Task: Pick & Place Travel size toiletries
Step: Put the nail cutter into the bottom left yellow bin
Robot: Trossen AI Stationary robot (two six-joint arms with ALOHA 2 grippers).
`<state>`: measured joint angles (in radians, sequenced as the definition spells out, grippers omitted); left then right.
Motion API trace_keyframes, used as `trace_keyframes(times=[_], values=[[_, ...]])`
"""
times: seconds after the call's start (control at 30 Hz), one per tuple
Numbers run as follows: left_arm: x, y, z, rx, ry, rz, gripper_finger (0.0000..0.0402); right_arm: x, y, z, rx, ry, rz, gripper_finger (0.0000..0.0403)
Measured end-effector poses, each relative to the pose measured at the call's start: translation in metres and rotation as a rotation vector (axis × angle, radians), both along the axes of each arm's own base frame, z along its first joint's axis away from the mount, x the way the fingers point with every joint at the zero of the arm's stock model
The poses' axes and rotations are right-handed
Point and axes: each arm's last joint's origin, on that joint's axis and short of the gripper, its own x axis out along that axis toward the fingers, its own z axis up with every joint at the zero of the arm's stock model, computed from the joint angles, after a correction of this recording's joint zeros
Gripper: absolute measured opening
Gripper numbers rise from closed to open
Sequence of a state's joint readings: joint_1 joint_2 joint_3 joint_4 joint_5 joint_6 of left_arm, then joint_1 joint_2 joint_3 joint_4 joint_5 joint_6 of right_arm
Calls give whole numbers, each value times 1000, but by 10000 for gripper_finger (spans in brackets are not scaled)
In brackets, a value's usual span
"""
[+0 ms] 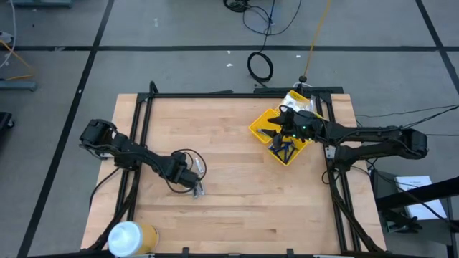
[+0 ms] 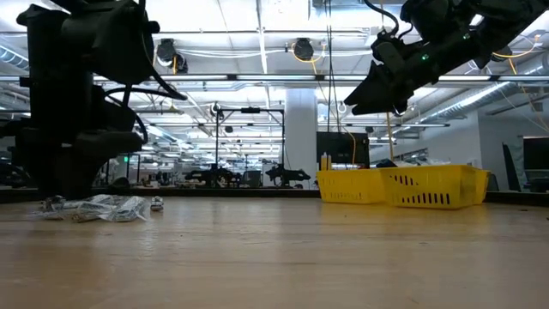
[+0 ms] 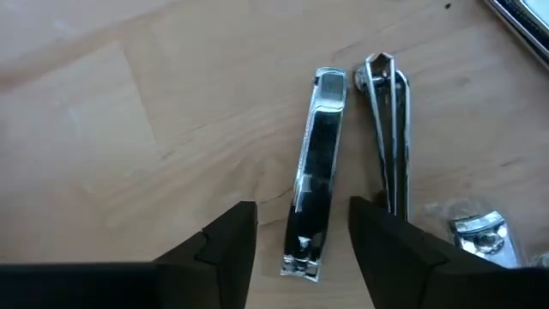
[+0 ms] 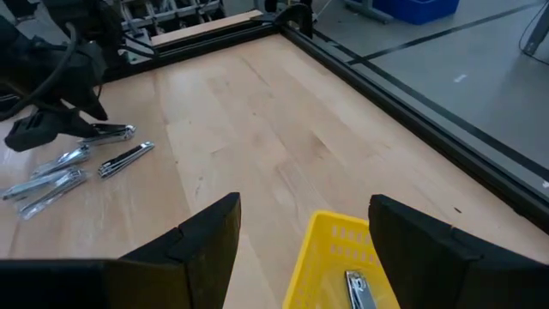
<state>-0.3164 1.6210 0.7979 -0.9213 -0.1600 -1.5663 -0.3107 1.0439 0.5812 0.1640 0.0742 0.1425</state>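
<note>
The toiletries here are slim silvery nail-clipper-like pieces lying flat on the wooden table. My left gripper is open and low over them. One silvery piece lies lengthwise between its two fingers with a gap on each side. A second piece and a packeted one lie just beside it. The cluster also shows in the right wrist view and in the low view. My right gripper is open, held above the yellow bin, in which one silvery piece lies.
The yellow compartmented bin sits at the table's far right corner, with dark blue pieces inside. A big white-and-yellow cylinder lies at the near left edge. A black frame borders the table; bare wood stretches between cluster and bin.
</note>
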Motion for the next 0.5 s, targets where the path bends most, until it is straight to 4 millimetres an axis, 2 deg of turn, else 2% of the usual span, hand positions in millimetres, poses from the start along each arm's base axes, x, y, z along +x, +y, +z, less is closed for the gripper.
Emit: trace_keyframes(times=[0.3, 0.4, 0.5], values=[[1, 0, -1, -10, 6, -69, 175, 0, 0, 0, 2, 0, -3, 242], [4, -1, -2, -24, -18, -114, 152, 0, 0, 0, 3, 0, -2, 242], [7, -2, -2, -35, -46, -155, 111, 0, 1, 0, 3, 0, 1, 242]])
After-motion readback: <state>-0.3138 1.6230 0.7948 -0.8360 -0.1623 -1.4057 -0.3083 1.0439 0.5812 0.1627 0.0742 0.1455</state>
